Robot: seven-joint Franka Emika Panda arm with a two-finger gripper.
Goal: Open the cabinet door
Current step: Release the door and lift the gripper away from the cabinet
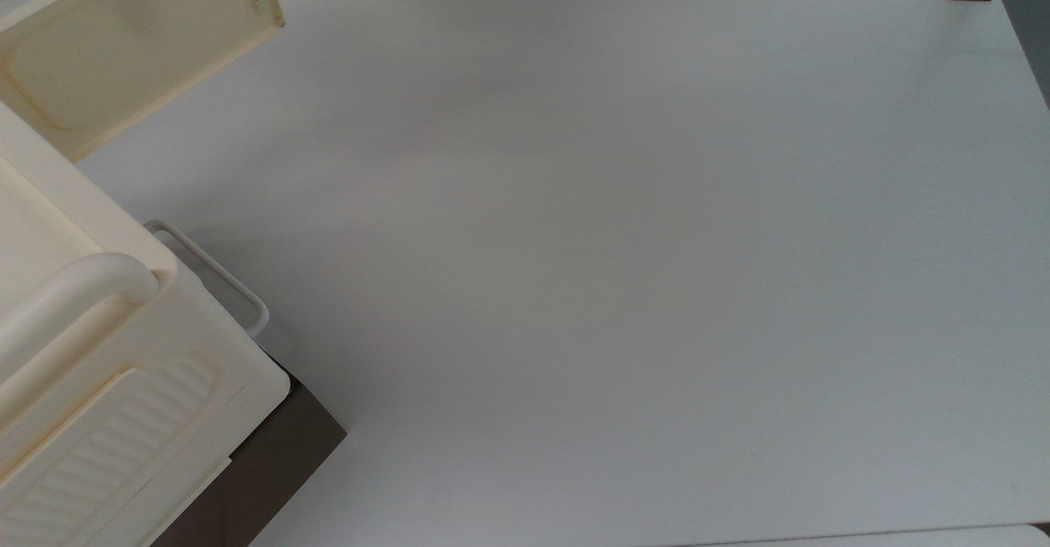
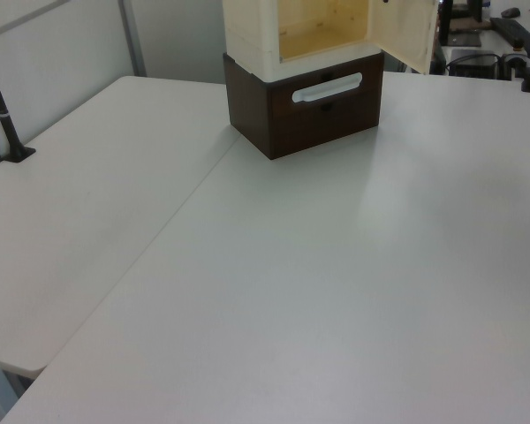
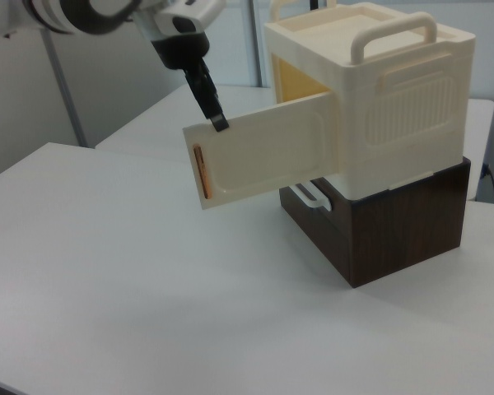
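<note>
Door: flat cream-yellow plastic cabinet door [image 3: 267, 152] swung wide off the boxy cream cabinet [image 3: 395, 90].
Tool [image 3: 218, 123]: at the door's top edge; grip state, cannot tell.
Left: little, by my judgement.

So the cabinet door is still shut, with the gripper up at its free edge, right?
No. The cabinet door is swung wide open, as the right view shows, leaving the cabinet interior exposed. The gripper is indeed at the door's free edge.
</note>
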